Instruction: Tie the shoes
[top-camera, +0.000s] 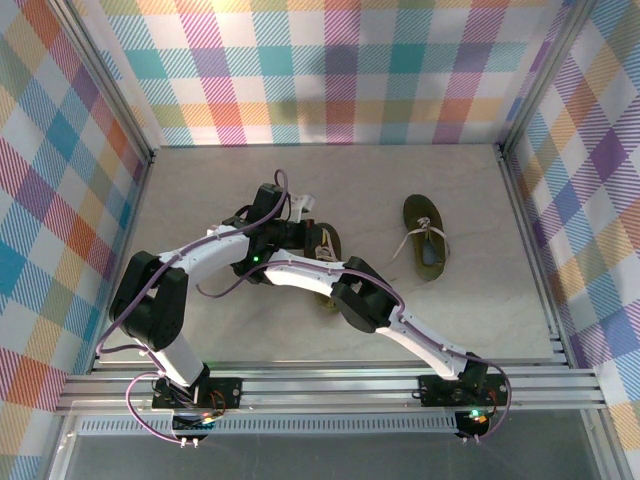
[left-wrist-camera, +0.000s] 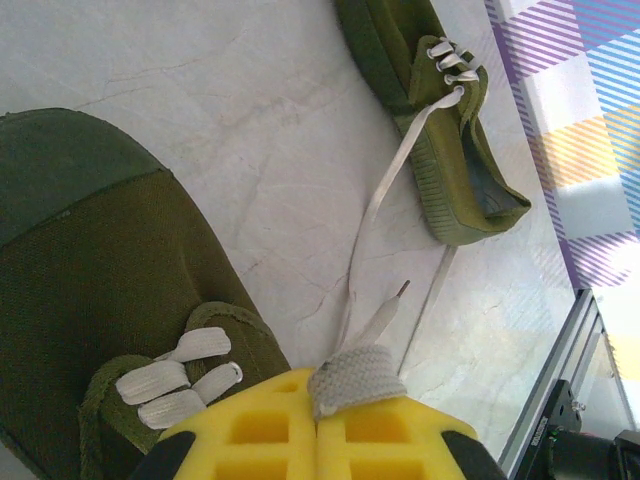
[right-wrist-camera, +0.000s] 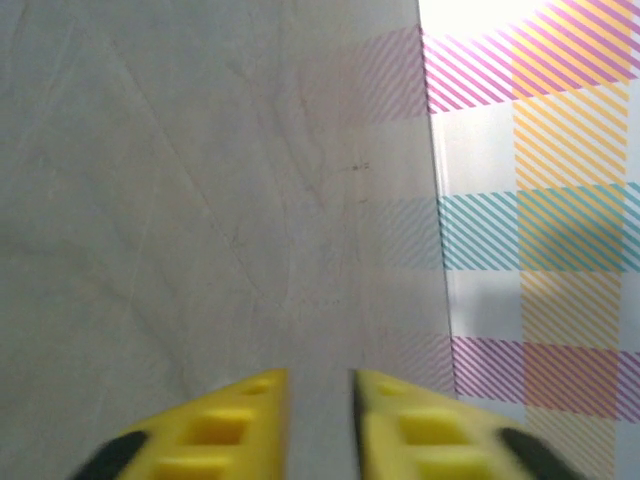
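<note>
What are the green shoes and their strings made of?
The shoes look like matte woven canvas: the weave shows on the near one. The far shoe's sole edge looks like ribbed rubber. The laces look like flat woven fabric, probably cotton.

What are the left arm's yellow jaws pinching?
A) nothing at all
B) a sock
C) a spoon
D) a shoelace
D: in the left wrist view, the yellow jaws are shut on a flat, pale shoelace, well above the table.
</note>
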